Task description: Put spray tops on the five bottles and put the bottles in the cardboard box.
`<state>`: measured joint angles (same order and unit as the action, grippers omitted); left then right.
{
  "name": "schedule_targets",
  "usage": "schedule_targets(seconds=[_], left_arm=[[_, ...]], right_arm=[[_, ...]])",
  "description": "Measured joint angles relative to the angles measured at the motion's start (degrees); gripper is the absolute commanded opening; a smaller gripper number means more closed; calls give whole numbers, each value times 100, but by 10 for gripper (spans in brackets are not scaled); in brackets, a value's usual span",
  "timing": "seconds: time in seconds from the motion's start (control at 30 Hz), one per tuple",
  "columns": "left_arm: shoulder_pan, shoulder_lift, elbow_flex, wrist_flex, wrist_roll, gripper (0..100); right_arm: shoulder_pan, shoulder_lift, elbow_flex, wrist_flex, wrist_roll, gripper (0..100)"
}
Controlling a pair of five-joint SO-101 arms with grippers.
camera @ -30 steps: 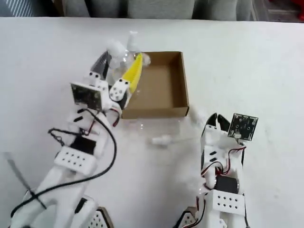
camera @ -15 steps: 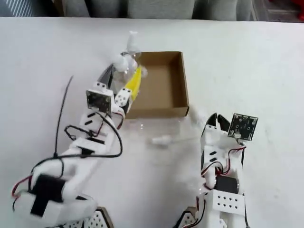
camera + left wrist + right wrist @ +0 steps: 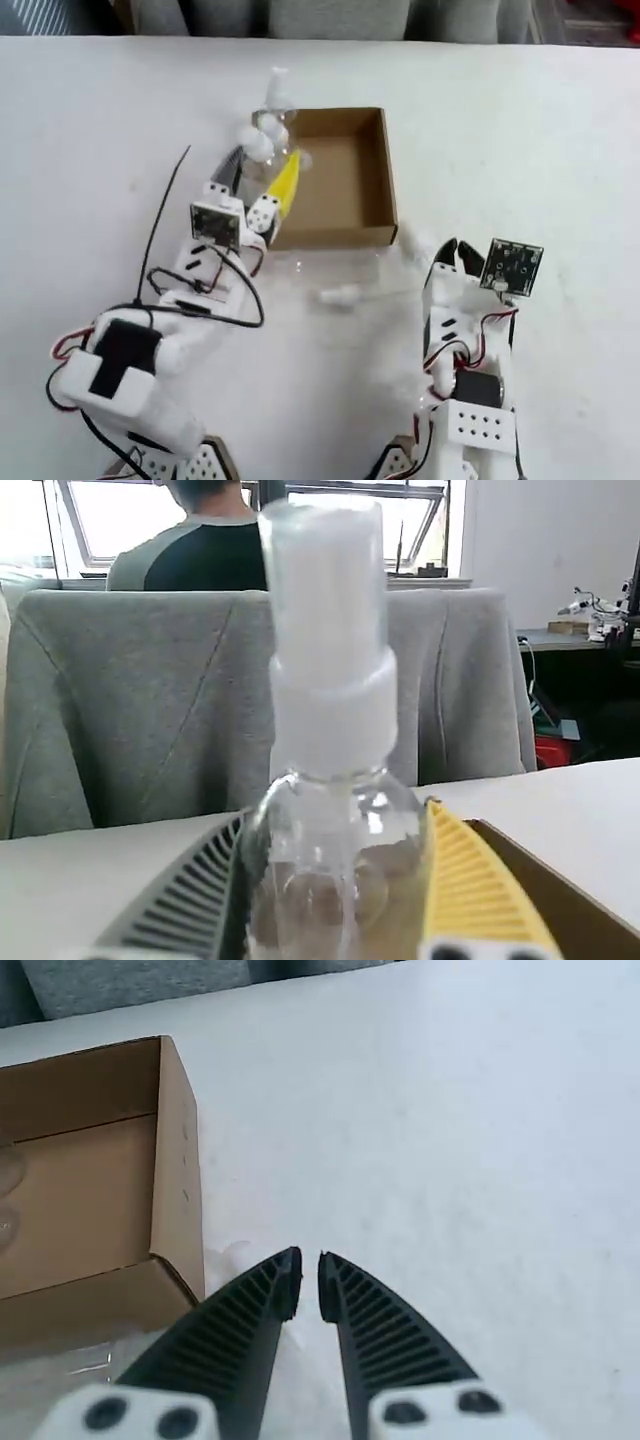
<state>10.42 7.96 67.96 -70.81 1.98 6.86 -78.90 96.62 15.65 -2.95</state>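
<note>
Gripping the capped bottle (image 3: 330, 780) in the left pincer (image 3: 265, 160) at the cardboard box (image 3: 330, 237) wall; might snag it and tip outside; right pincer (image 3: 308, 1280) narrow, empty.

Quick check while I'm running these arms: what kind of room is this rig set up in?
Probably an office or lab workroom. The white table is backed by grey upholstered chairs, there are windows behind them, and a bench with gear on it stands farther back.
</note>
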Motion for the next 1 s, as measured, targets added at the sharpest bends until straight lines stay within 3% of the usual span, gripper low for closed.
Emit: schedule_targets(seconds=[1.0], left_arm=[[246,334,-26,44,9,20]], right_arm=[[0,0,0,0,0,15]])
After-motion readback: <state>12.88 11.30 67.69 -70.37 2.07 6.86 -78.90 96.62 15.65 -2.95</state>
